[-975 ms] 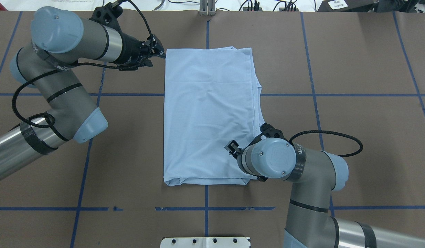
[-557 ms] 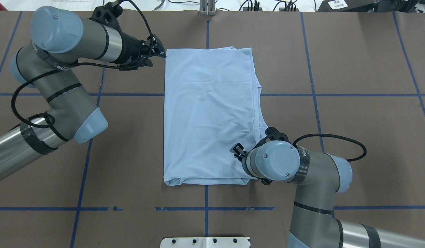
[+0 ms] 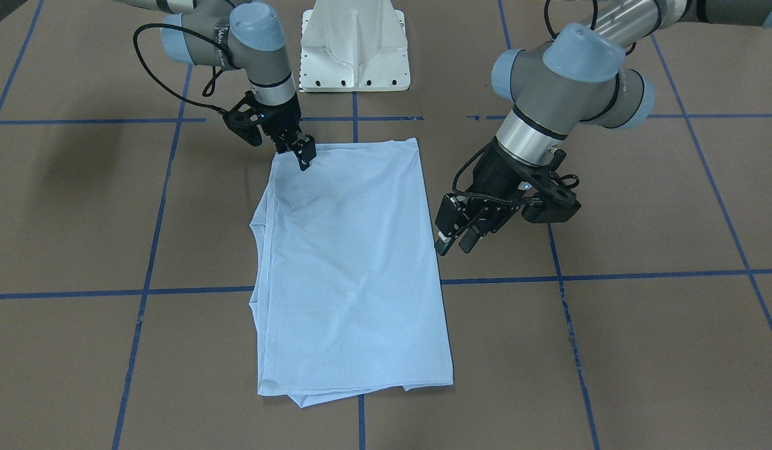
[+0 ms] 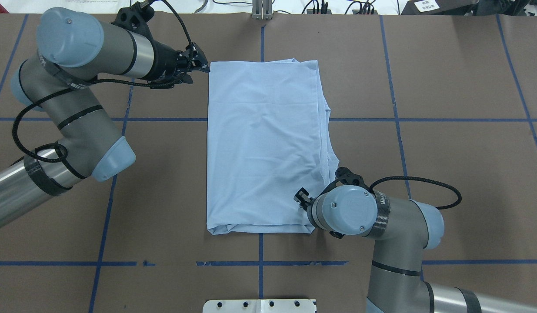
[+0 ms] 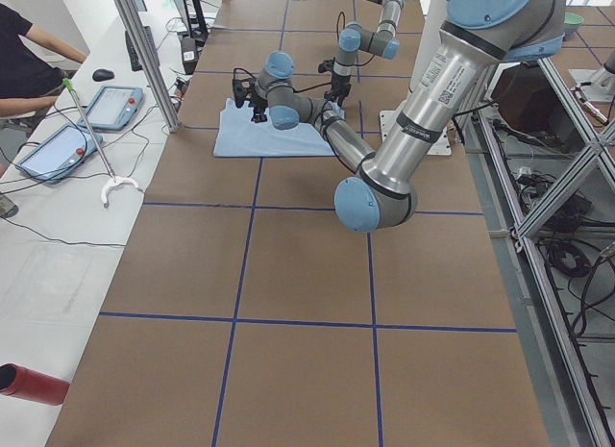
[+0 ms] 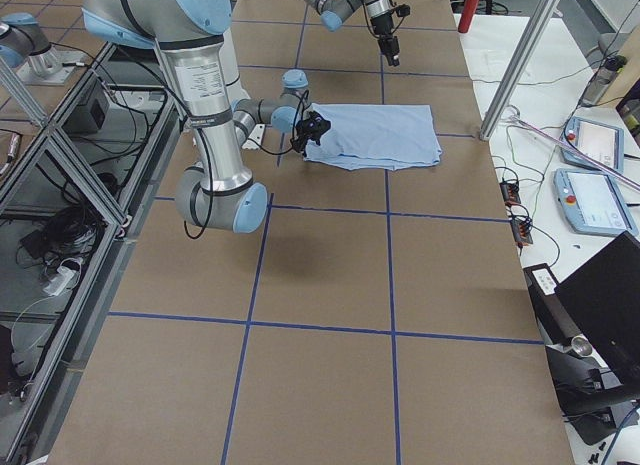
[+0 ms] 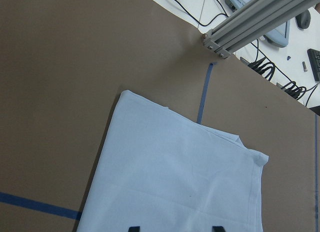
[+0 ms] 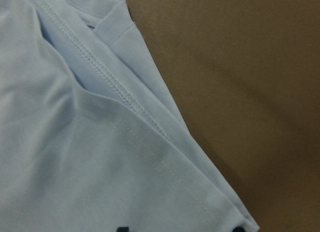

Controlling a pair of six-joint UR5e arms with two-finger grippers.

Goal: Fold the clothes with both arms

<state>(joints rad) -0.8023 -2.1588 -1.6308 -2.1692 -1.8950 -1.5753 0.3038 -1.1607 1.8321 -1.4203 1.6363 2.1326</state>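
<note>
Right gripper (image 3: 303, 155) has shifted nearer the T-shirt (image 4: 264, 143) corner, released; left gripper (image 3: 456, 240) hovers released.

Brown table (image 4: 468, 174), blue tape lines (image 4: 425, 119), white base (image 3: 354, 44)

light: bright, even, overhead | shadows: soft on table (image 3: 642, 350) | R-wrist view: close, sl. soft

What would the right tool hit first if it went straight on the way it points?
Probably the shirt: the right tool points down at its layered edge near a corner.
</note>
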